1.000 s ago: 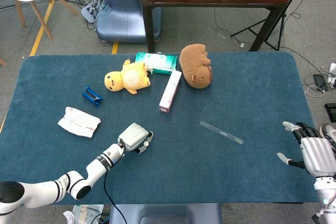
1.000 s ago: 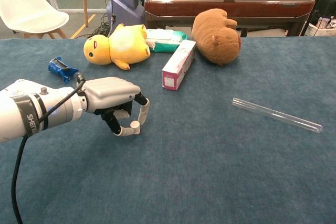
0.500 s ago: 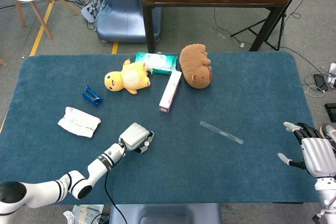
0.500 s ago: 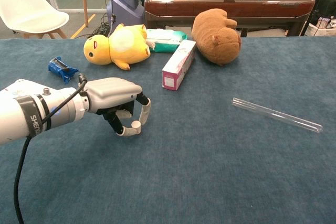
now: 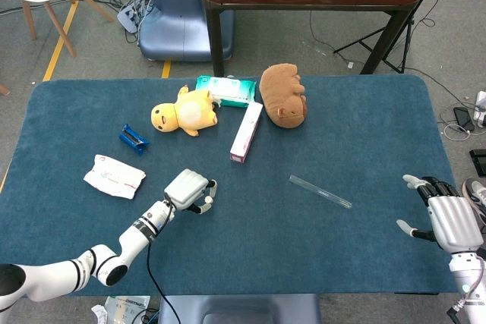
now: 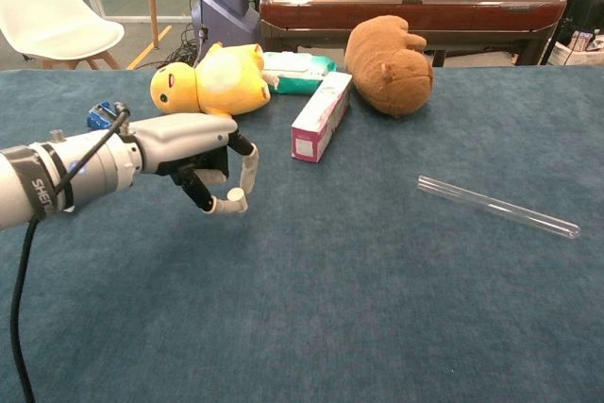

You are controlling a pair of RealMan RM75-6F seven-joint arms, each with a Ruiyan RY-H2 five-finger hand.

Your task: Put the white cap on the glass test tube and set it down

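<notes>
- Your left hand (image 6: pixel 193 153) pinches the white cap (image 6: pixel 233 198) at its fingertips, palm down, just above the blue table (image 6: pixel 359 309).
- The glass test tube (image 6: pixel 497 206) lies flat on the table, well apart to the right of that hand, uncapped.
- Your right hand (image 5: pixel 448 218) sits at the table's right edge, fingers spread, holding nothing; the tube lies between your two hands, nearer this one.
- A pink-and-white box (image 6: pixel 322 115) lies beyond the cap.

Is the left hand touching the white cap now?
Touching. In the chest view the white cap sits pinched between the fingers of the left hand, with no gap visible and the blue cloth showing beneath it.
</notes>
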